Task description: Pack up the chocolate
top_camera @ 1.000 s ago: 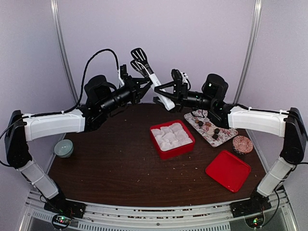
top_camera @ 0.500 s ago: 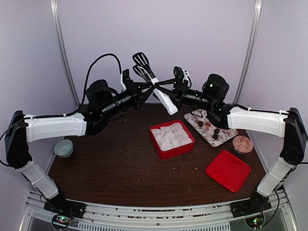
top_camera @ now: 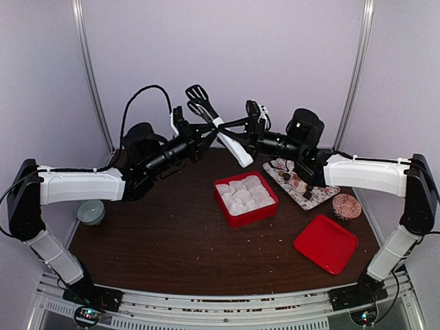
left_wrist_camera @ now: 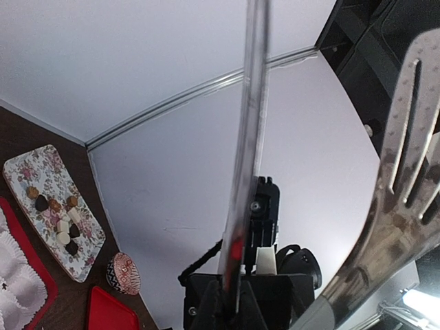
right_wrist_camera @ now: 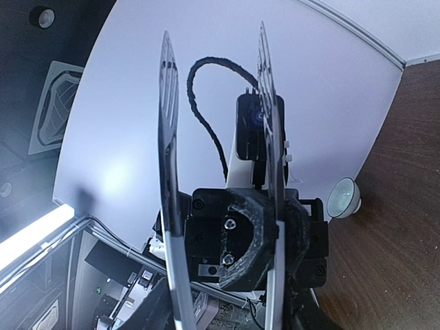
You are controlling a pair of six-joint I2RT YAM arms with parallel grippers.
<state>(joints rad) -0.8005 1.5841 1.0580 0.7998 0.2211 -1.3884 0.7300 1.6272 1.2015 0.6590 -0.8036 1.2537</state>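
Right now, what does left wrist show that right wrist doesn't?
Left wrist only: floral tray with the chocolates, patterned bowl, red box, the right gripper.
Right wrist only: small bowl, black cable, the left gripper.
Both: the tongs close up, brown table.

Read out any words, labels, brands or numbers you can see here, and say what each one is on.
None: no readable text in any view. The red box, the red lid and the tongs show no lettering; the flowered tray and the round bowl show only patterns.
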